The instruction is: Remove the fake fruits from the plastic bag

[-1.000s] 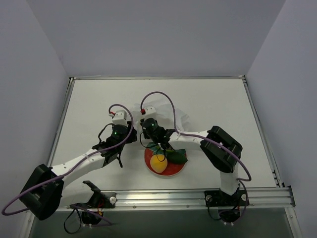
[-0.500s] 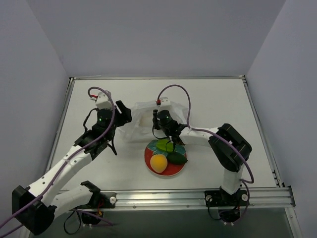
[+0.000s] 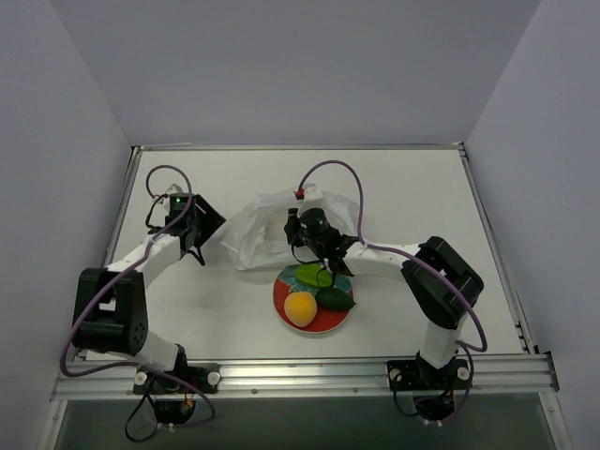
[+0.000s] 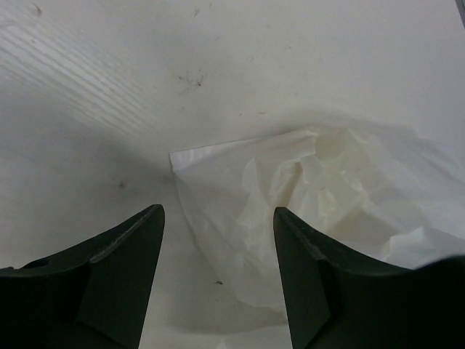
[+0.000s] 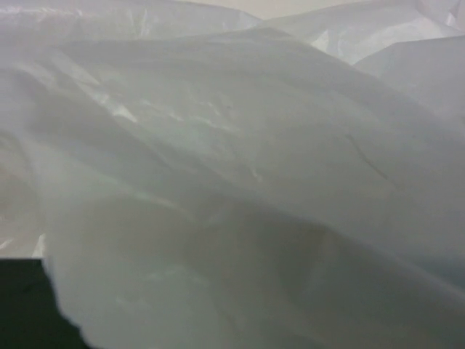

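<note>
The plastic bag (image 3: pixel 253 230) lies wrinkled on the table behind the plate, and its film rises in a bunch at my right gripper (image 3: pixel 295 236). That gripper is closed on the film. Bag film (image 5: pixel 232 174) fills the right wrist view and hides the fingers. Three fake fruits rest on the plate outside the bag: a round orange-yellow one (image 3: pixel 300 307), a dark green oval (image 3: pixel 334 299) and a bright green one (image 3: pixel 307 275). My left gripper (image 3: pixel 208 223) (image 4: pixel 218 211) stands open just left of the bag's corner (image 4: pixel 312 189), with nothing between its fingers.
The red-and-teal plate (image 3: pixel 319 328) sits near the front middle of the table, just in front of the right gripper. The right arm's cable (image 3: pixel 328 173) arcs over the bag. A metal rail (image 3: pixel 375 370) runs along the near edge.
My left gripper opened, let go of the bag and drew back to the far left. The bag stayed on the table behind the plate, and the right gripper moved only a little.
</note>
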